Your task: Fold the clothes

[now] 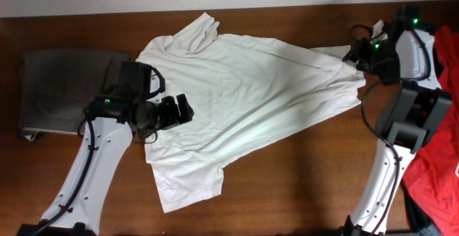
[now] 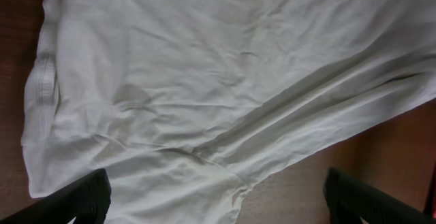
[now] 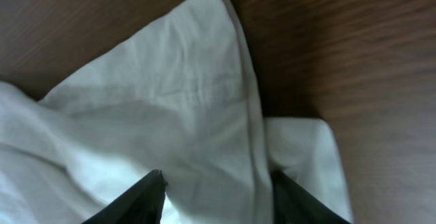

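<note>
A white T-shirt (image 1: 251,92) lies spread and wrinkled across the middle of the brown table (image 1: 301,186), with one sleeve toward the front left. My left gripper (image 1: 178,112) hovers over the shirt's left part. In the left wrist view its fingers (image 2: 214,186) are wide open above the cloth (image 2: 204,67) near a hem edge. My right gripper (image 1: 356,49) is at the shirt's far right corner. In the right wrist view its fingers (image 3: 218,190) are apart and straddle a folded-over corner of the white cloth (image 3: 184,115).
A folded grey cloth (image 1: 64,92) lies at the left end of the table. A red garment (image 1: 439,157) is heaped at the right edge, beside the right arm's base. Bare wood shows along the front.
</note>
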Robot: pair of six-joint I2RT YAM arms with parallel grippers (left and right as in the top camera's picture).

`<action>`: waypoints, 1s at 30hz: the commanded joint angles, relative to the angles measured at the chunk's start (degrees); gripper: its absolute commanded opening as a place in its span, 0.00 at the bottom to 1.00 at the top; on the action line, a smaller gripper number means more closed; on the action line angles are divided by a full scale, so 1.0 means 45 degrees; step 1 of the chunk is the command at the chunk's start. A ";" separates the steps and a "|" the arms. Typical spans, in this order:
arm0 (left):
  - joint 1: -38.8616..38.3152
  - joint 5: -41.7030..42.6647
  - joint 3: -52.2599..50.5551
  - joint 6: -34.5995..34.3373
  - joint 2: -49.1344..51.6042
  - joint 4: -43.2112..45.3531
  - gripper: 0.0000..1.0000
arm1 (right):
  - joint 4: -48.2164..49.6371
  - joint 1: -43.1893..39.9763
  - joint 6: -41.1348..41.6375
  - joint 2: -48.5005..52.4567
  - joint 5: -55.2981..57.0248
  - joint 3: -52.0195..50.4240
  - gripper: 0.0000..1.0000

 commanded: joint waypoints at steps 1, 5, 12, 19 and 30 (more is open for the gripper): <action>0.0005 -0.0121 0.0024 0.0068 0.0034 0.0024 0.99 | 0.0515 0.0243 0.0733 0.0136 -0.0520 -0.0602 0.53; 0.0005 -0.0121 0.0024 0.0068 0.0034 0.0024 1.00 | 0.0874 0.0311 0.0884 0.0131 -0.0534 -0.0709 0.34; 0.0005 -0.0121 0.0024 0.0068 0.0034 0.0024 0.99 | 0.0457 0.0223 0.1161 0.0121 -0.0563 0.0447 0.12; 0.0005 -0.0121 0.0024 0.0068 0.0034 0.0024 0.99 | 0.0015 0.0253 0.1146 0.0121 -0.0563 0.2268 0.05; 0.0005 -0.0121 0.0024 0.0068 0.0034 0.0024 0.99 | 0.1919 0.0865 0.1137 0.0175 0.1651 0.2176 0.24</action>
